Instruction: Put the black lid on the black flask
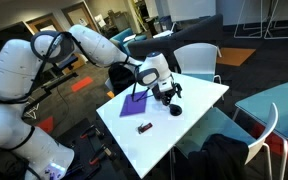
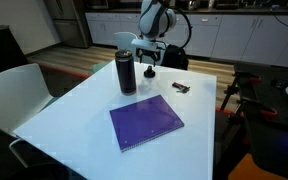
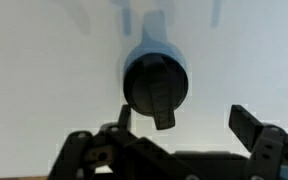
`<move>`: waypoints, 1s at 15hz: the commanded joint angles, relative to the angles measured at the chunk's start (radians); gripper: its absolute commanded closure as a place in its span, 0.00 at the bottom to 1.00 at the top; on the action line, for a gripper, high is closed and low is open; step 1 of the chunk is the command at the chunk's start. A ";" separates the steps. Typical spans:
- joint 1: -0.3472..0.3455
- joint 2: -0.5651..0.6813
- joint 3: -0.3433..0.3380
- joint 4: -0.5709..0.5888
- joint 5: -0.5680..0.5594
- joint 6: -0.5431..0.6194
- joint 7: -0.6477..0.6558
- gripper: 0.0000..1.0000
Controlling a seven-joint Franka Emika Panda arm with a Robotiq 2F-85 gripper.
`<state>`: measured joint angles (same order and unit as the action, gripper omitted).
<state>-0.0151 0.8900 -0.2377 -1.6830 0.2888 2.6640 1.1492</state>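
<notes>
1. The claw [image 3: 182, 120] is spread wide and pinches nothing, hanging just above the black lid [image 3: 154, 85].
2. The black lid lies on the white tabletop [image 2: 74, 110], at about 3 o'clock of the upright black flask [image 2: 127, 72] and just beside it.
3. By my judgement nothing is done yet: gripping the lid, lifting it and seating it on the flask all remain.

No readable text, brand, number or sign in any view.
- Black flask [image 2: 126, 72], far left on table: plain side, no label legible.
- Purple notebook [image 2: 146, 123], near middle: cover shows no writing.
- Black lid [image 3: 156, 82]: top blurred, no marking legible.
- Small reddish object [image 2: 181, 89], far right: too small to read.
</notes>
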 commanded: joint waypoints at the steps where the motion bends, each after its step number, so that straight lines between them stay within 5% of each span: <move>1: 0.011 0.042 -0.009 0.048 -0.015 -0.013 0.066 0.00; 2: 0.010 0.049 -0.007 0.054 -0.016 -0.014 0.068 0.00; 4: 0.004 0.059 -0.001 0.063 -0.017 -0.019 0.067 0.28; 12: -0.008 0.066 0.010 0.074 -0.011 -0.023 0.051 0.88; 14: -0.022 0.049 0.030 0.063 -0.008 -0.037 0.024 0.99; 15: -0.028 0.028 0.039 0.047 -0.008 -0.040 0.007 0.94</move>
<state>-0.0179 0.9526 -0.2304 -1.6294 0.2864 2.6610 1.1818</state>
